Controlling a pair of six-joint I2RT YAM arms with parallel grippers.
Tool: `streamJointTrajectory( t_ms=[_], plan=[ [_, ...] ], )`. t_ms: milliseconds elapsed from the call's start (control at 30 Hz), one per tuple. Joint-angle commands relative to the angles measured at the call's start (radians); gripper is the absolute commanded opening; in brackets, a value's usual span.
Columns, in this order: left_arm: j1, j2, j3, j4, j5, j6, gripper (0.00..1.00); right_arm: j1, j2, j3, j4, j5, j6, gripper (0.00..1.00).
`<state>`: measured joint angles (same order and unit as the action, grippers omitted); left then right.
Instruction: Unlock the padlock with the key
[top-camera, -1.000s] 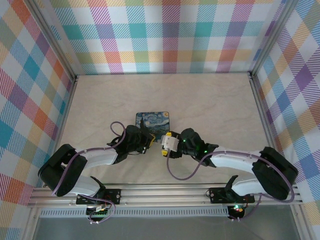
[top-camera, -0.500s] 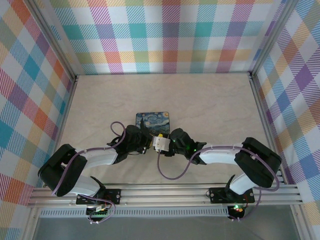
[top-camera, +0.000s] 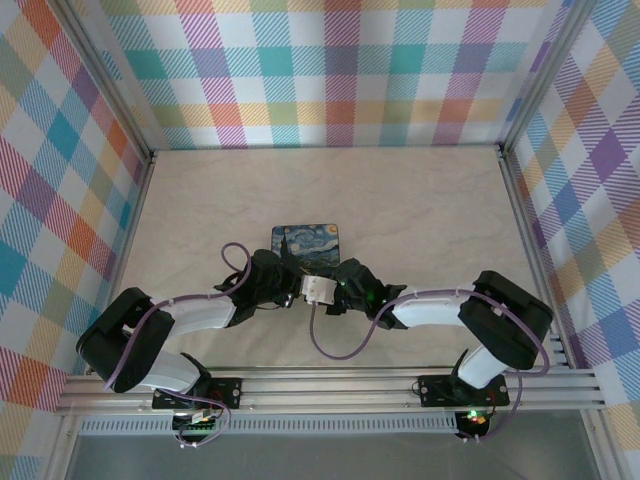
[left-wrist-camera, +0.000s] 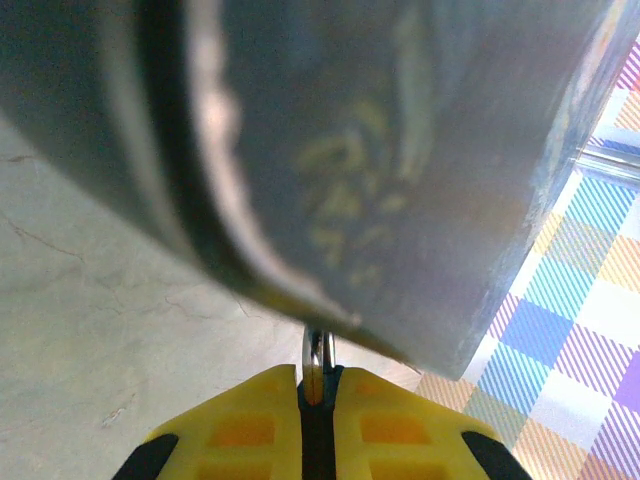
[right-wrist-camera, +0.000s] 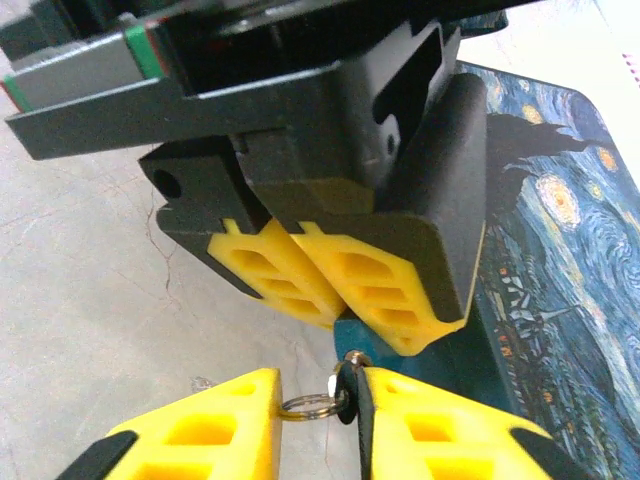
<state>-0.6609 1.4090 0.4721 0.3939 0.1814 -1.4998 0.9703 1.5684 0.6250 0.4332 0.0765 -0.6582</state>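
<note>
Lowest in the left wrist view, left gripper (left-wrist-camera: 316, 395) clenched, yellow fingers (left-wrist-camera: 240, 430) pressed together on the padlock (left-wrist-camera: 318, 345), held by its thin silvery shackle (left-wrist-camera: 318, 362), upright in the seam at bottom centre. Just above, a large blurred grey-blue surface (left-wrist-camera: 380, 150) across the upper frame; cannot tell what. Pale marbled bench (left-wrist-camera: 90, 330) at left, plaid wall (left-wrist-camera: 590, 300) at right.

At the bottom edge of the right wrist view, right gripper (right-wrist-camera: 318, 380) closing on the key (right-wrist-camera: 346, 385). Narrow gap between its own yellow fingers, key against the one on the frame's right, small wire ring (right-wrist-camera: 303, 405) reaching the one on the left. Key tip pointing up, just under a dark blue-green patch beneath the left gripper's pads (right-wrist-camera: 300, 270); touching or apart, cannot tell. Beyond, at frame centre, left gripper's black body, pads shut together. Further right, painted tin (right-wrist-camera: 560, 250) flat on the bench.

In the top view, both grippers tip to tip at frame centre, just below the tin, plaid wall along the top.
</note>
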Motion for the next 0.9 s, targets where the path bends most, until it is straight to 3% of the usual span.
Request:
streamJointTrajectory(
  t_ms=[0, 367, 867],
  plan=[
    [-0.013, 0.006, 0.025, 0.016, 0.021, -0.003, 0.0, 0.006, 0.005, 0.021, 0.042, 0.019, 0.018, 0.22],
    [-0.013, 0.008, 0.025, 0.014, 0.024, -0.004, 0.0, 0.008, 0.001, 0.014, 0.067, 0.073, 0.082, 0.03],
    [-0.014, 0.004, 0.019, 0.014, 0.021, -0.004, 0.0, 0.007, 0.023, 0.007, 0.114, 0.079, 0.346, 0.0]
  ],
)
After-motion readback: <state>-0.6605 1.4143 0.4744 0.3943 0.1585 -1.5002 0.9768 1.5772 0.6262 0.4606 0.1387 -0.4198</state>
